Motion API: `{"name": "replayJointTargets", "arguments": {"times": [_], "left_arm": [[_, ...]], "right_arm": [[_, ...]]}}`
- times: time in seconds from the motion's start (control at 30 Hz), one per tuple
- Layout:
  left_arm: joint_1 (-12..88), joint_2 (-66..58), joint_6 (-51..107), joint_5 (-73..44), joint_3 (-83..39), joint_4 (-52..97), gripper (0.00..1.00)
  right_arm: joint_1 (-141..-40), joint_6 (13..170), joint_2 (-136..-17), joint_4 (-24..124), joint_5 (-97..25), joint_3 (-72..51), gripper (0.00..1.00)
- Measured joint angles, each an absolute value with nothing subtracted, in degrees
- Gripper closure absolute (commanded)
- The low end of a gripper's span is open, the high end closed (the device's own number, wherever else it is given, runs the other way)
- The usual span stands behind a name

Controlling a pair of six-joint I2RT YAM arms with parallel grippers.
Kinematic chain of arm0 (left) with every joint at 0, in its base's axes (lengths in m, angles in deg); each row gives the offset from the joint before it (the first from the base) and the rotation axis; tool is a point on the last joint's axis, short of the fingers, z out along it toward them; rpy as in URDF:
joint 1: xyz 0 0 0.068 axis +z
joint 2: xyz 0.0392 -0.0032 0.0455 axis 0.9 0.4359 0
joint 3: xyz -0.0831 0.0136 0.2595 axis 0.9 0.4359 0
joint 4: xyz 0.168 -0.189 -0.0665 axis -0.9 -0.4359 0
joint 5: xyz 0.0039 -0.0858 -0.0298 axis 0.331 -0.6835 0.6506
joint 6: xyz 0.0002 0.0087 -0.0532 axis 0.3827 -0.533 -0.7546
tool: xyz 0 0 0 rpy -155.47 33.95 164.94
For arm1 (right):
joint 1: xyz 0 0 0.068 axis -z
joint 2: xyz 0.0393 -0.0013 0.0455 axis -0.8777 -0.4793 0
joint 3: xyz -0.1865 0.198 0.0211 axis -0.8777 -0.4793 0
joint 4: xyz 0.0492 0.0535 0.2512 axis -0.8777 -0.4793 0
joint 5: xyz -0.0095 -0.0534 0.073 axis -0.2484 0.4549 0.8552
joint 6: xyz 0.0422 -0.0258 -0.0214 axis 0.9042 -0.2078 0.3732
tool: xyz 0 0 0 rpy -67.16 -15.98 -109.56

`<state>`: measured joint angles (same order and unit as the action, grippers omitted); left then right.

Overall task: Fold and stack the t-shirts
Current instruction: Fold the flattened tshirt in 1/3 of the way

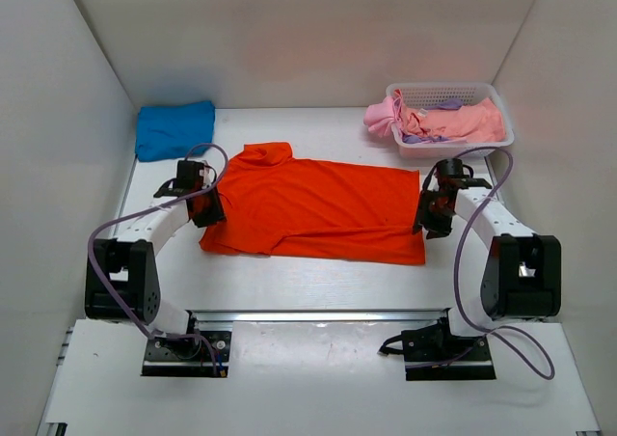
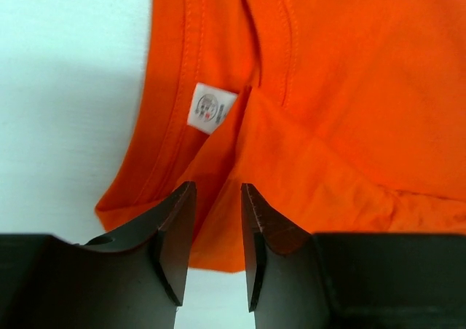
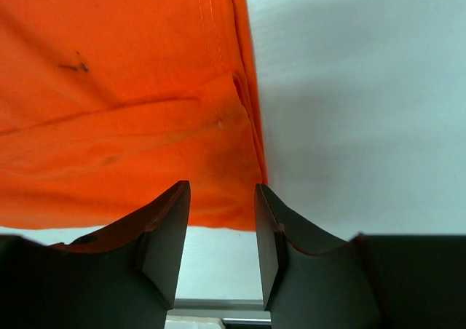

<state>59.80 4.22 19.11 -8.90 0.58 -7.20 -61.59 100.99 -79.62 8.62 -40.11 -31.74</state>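
Orange-red t-shirt (image 1: 318, 209) laid flat mid-table, partly folded, spanned by both arms. Left gripper (image 2: 218, 191) held at collar end, right gripper (image 3: 222, 191) at hem corner: jaws parted, nothing gripped.

Risk: only top layer pinched, fold dragged apart; uneven lift, cloth skewed.

Beyond: blue t-shirt (image 1: 174, 129) folded, far left. Pink and lilac t-shirts (image 1: 463, 122) heaped in basket (image 1: 453, 91), far right.

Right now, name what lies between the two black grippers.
The bright orange-red cloth t-shirt, spread out, spans from left gripper to right gripper; top external view.
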Motion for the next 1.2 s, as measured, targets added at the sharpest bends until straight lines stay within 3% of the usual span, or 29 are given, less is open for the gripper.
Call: {"name": "replayJointTargets", "arguments": {"times": [0.33,0.43,0.5,0.57,0.8,0.9,1.2], "left_arm": [[59.38,8.61,17.6,-11.02,-2.72,-4.2,0.59],[59.03,9.9,17.12,-11.61,-2.96,-3.72,0.77],[59.03,10.78,17.03,-11.91,-2.96,-3.55,0.91],[58.94,11.63,17.23,-12.2,-2.98,-3.46,1.0],[58.83,12.55,17.47,-12.5,-3.73,-3.48,1.0],[58.79,12.55,17.56,-12.5,-5.06,-3.41,1.0],[58.77,12.5,17.86,-12.9,-7.86,-3.61,1.0]], "right_arm": [[-61.15,101.47,-84.61,13.34,-38.69,-31.0,0.62],[-60.1,102.04,-85.09,15.02,-38.05,-31.0,0.64],[-59.71,102.37,-85.24,16.03,-37.79,-31.0,0.76],[-59.3,102.87,-85.28,16.88,-37.46,-31.09,0.77],[-58.62,103.18,-86.66,18.91,-36.02,-31.37,0.78],[-58.71,103.37,-87.56,19.07,-35.96,-31.37,1.0],[-59.47,104.22,-86.83,17.69,-37.62,-31.37,1.0]]}}
